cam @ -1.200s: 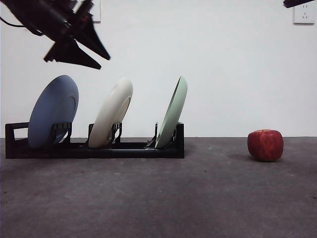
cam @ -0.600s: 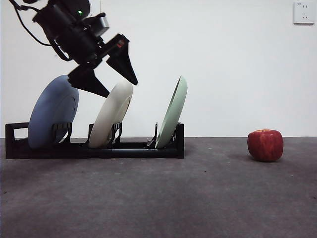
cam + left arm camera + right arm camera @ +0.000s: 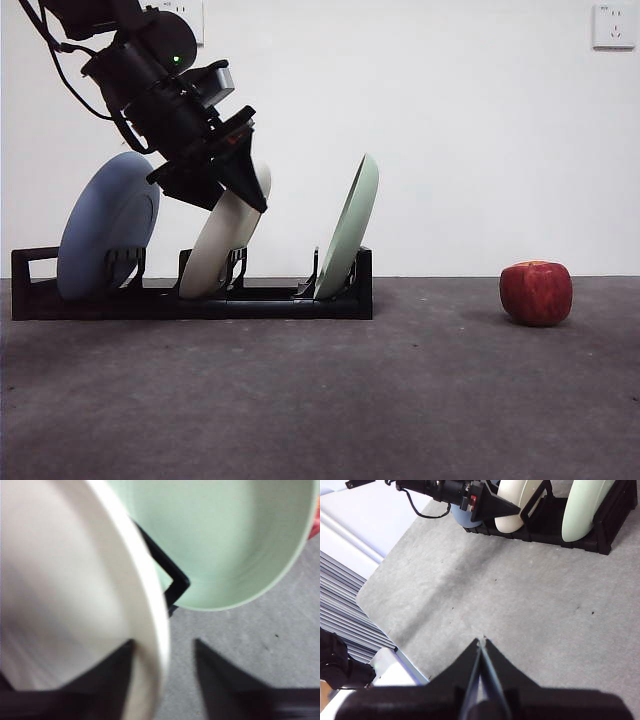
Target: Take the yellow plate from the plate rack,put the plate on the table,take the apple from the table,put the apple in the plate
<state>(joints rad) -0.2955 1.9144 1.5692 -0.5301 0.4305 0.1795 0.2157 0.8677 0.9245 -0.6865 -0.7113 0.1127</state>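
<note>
In the front view the left end effector (image 3: 228, 180) reaches down from the upper left of the frame, its black jaws spread and set astride the top rim of the yellow plate (image 3: 222, 245). The left wrist view shows the same: one jaw lies over the plate's cream face, the other stands clear on the far side of the rim, with grey worktop showing between, so the jaws are released and not clamped on the plate (image 3: 75, 595).

The yellow plate leans to the right in the middle slot of the plate rack (image 3: 250, 298), a long low black frame standing at the left of the frame on the worktop (image 3: 400, 400). A blue plate (image 3: 105, 225) leans in the slot to its left, near the rack's loop handle, and a pale green plate (image 3: 350, 230) leans in the slot at the rack's right end. The three plates stand apart from one another.

The apple (image 3: 536, 292) sits on the worktop at the right of the frame, well apart from the rack, dark red with a yellowish top.

The right end effector (image 3: 481, 647) hangs over bare worktop with its jaws pressed together and nothing between them; its wrist view shows the rack and the left arm at the top of the frame.
</note>
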